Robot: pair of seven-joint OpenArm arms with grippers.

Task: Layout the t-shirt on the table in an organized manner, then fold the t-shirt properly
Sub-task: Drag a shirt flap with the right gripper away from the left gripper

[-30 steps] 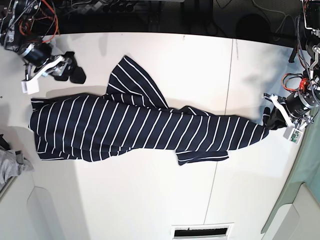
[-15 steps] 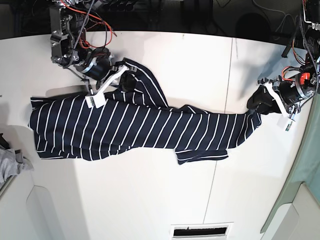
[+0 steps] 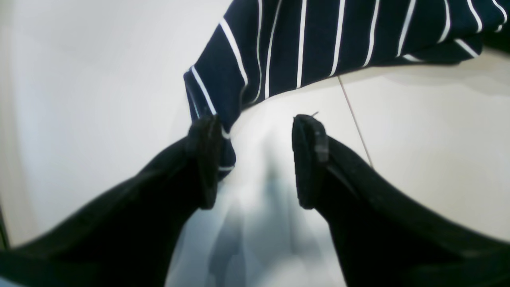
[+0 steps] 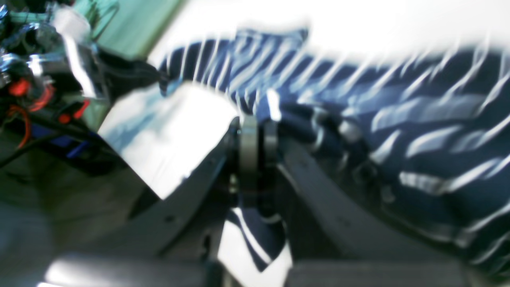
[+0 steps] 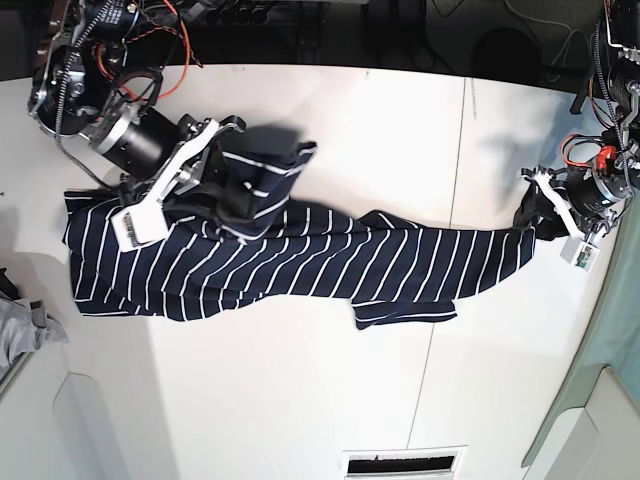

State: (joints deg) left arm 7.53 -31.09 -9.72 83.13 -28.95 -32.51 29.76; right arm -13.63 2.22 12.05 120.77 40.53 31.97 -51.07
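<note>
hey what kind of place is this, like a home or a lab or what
Most likely a robotics lab or test bench, not a home: two arms with exposed red wiring work a striped t-shirt on a plain white table, with cables along its dark far edge.

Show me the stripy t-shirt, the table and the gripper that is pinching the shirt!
t-shirt [image 5: 300, 255], base view, striped middle.
table [image 5: 300, 400], base view, bare white top.
right gripper [image 4: 255, 139], right wrist view, closed tips.

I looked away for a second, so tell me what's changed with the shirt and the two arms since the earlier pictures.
The right gripper swung in from the table's far corner, shut on the t-shirt at its upper flap and is lifting that part. The left gripper has opened and let go of the shirt's end, now just beside it. The lower body of the shirt, the grey cloth and the table are unchanged.
</note>
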